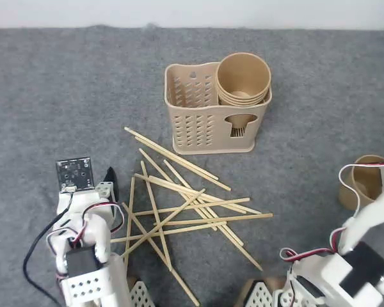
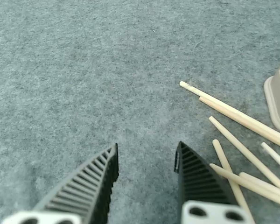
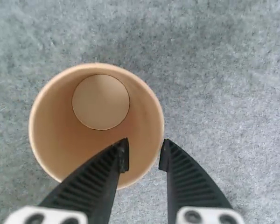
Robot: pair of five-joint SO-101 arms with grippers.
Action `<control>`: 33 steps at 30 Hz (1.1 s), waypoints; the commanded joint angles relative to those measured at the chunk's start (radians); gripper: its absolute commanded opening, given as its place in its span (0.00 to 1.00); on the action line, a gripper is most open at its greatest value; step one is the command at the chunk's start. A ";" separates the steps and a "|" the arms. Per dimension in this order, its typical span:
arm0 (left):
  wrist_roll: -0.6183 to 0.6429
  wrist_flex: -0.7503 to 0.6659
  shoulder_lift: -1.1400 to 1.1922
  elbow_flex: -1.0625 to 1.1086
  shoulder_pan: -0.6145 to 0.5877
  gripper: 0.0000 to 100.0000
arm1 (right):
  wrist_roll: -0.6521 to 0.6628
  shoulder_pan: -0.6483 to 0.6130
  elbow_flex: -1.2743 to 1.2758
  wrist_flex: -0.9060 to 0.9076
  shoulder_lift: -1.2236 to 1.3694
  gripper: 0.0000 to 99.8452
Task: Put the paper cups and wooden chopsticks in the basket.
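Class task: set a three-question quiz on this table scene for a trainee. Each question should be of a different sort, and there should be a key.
1. True or false: the chopsticks already lie in the basket.
2. The right tool is: A) straddling the wall of the loose cup; B) shut on a chopstick; C) inside the basket.
3. What does the left tool hold?

Key:
1. False; they lie on the mat.
2. A.
3. Nothing; it is open above the mat.
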 commanded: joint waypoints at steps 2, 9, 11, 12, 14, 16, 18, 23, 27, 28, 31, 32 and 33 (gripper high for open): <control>0.003 -0.021 -0.006 -0.004 0.005 0.18 | -0.012 0.053 -0.044 -0.079 0.061 0.11; 0.003 -0.021 -0.006 -0.004 0.005 0.18 | -0.011 0.068 -0.051 -0.116 0.119 0.07; 0.003 -0.021 -0.006 -0.004 0.005 0.18 | -0.011 0.067 -0.051 -0.116 0.097 0.00; 0.003 -0.021 -0.006 -0.004 0.005 0.18 | -0.012 0.067 -0.051 -0.113 0.084 0.01; 0.003 -0.021 -0.006 -0.004 0.005 0.18 | -0.012 0.067 -0.051 -0.108 0.054 0.02; 0.003 -0.021 -0.006 -0.004 0.005 0.18 | -0.012 0.067 -0.051 -0.107 0.031 0.01; 0.003 -0.021 -0.006 -0.004 0.005 0.18 | -0.012 0.067 -0.051 -0.102 0.013 0.01; 0.003 -0.021 -0.006 -0.004 0.005 0.18 | -0.080 0.031 -0.052 -0.044 -0.031 0.01; 0.003 -0.021 -0.006 -0.004 0.005 0.18 | -0.198 -0.045 -0.083 0.021 -0.099 0.01; 0.003 -0.021 -0.006 -0.004 0.005 0.18 | -0.226 -0.070 -0.115 0.056 -0.114 0.01; 0.003 -0.021 -0.006 -0.004 0.005 0.18 | -0.325 -0.151 -0.261 0.189 -0.150 0.01; 0.003 -0.021 -0.006 -0.004 0.005 0.18 | -0.356 -0.182 -0.322 0.234 -0.153 0.01; 0.003 -0.021 -0.006 -0.004 0.005 0.18 | -0.390 -0.211 -0.388 0.274 -0.153 0.01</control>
